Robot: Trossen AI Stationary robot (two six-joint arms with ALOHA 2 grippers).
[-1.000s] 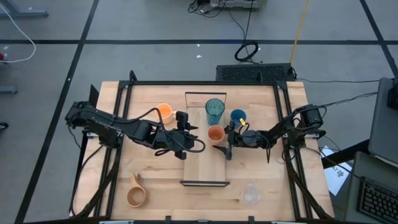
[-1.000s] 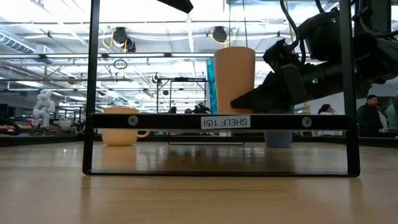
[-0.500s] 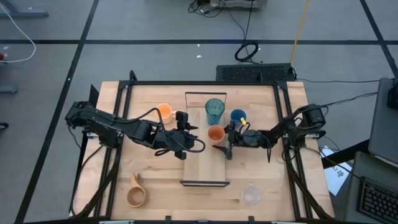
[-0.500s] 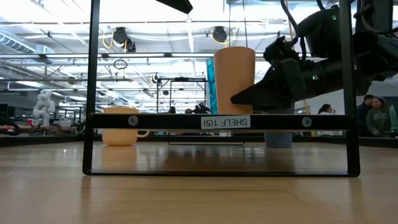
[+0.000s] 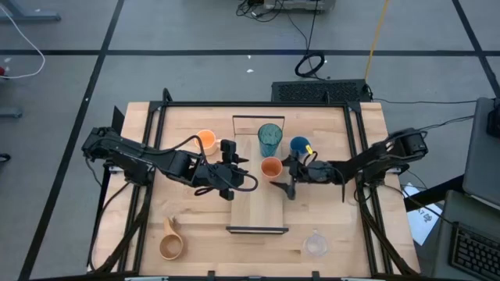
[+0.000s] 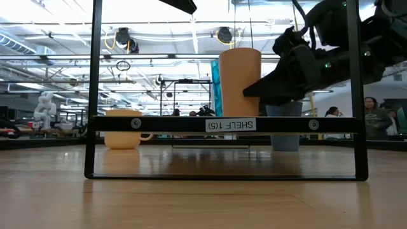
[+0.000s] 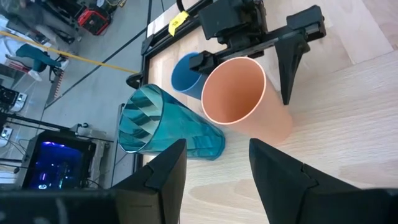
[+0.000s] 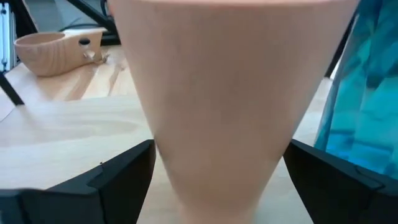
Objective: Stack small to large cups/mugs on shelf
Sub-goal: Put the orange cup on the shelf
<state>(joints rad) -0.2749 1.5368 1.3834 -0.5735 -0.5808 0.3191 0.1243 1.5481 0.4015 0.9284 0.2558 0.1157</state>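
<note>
The small orange cup [image 5: 271,167] stands upright on its base on the light-wood shelf [image 5: 258,207], just near of the teal tumbler [image 5: 269,139], which also stands on the shelf. My right gripper [image 5: 287,176] is open. It comes in level from the table's right with one finger on either side of the orange cup [image 7: 239,99]. I cannot tell if either finger touches the cup. My left gripper [image 7: 217,168] is open and empty, above the shelf's left edge [image 5: 242,161]. The blue cup [image 5: 299,146] stands on the table right of the shelf.
An orange handled mug [image 5: 206,140] stands left of the shelf. A tan wooden mug [image 5: 171,243] is at the near left and a clear cup [image 5: 315,244] at the near right. The shelf's black end frame [image 6: 159,124] stands at its near end. People show in the room beyond.
My right gripper has risen a little and drawn back slightly toward the table's right edge, and its arm has swung out to the right. The small orange cup has stayed upright on the shelf.
</note>
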